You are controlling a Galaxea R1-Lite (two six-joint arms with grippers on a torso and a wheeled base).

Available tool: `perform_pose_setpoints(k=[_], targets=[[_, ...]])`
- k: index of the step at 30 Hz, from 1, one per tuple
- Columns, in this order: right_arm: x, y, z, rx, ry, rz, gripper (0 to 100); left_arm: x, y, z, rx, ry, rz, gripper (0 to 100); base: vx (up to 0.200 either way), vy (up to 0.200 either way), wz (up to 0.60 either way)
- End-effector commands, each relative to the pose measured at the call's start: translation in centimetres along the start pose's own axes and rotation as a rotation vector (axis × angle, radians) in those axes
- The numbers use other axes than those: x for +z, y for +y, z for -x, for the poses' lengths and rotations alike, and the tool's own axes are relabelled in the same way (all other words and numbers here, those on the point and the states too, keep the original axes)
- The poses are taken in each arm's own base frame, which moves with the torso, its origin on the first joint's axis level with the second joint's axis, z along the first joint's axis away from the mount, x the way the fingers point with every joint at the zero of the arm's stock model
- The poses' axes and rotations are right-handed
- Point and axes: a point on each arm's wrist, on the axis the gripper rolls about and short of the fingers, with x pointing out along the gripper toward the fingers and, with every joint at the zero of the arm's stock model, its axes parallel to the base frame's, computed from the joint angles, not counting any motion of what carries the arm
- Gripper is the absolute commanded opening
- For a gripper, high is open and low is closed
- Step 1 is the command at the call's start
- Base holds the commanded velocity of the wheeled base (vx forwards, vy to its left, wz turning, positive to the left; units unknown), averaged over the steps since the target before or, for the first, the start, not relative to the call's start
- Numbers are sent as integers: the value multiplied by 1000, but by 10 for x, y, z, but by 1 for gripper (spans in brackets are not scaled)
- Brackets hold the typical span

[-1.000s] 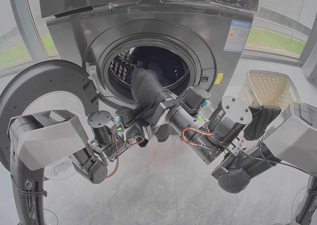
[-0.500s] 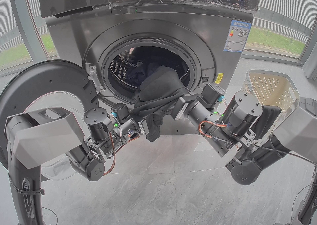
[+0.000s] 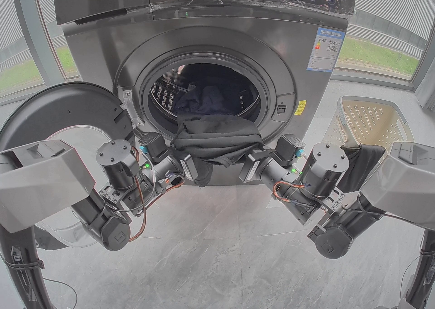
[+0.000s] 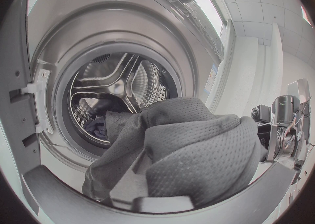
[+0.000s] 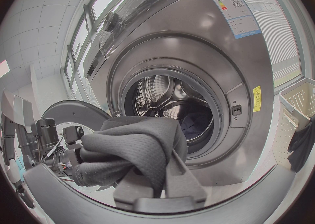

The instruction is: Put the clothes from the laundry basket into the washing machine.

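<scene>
Grey tiles front a dark-grey washing machine; left gripper and right gripper clench one black mesh garment at its rim, seemingly for unloading.

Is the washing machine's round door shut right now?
No, the round door is swung wide open beside the washing machine, and the drum inside shows.

Ahead of me: washing machine, door open at my left. Garment spans between my left gripper and right gripper, both clamped on it, just before lower rim of drum opening. More clothes behind it, inside drum. Laundry basket on floor at my right, beside machine; another cloth draped over its near rim.
</scene>
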Motion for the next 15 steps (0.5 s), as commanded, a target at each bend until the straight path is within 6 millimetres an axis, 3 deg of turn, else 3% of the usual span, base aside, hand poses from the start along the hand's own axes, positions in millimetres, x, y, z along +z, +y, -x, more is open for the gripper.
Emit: perform_pose_setpoints(k=[1, 4, 9, 15], targets=[[7, 4, 3, 13, -15, -2, 100, 12, -3, 5, -6, -30, -3, 0, 0, 0, 0], [13, 4, 12, 19, -6, 5, 100, 15, -3, 7, -8, -30, -4, 0, 0, 0, 0], [35, 12, 74, 171, 95, 80, 100, 34, -11, 33, -8, -31, -17, 0, 0, 0, 0], [21, 4, 113, 224, 229, 100, 100, 36, -14, 64, 10, 24, -7, 0, 0, 0, 0]])
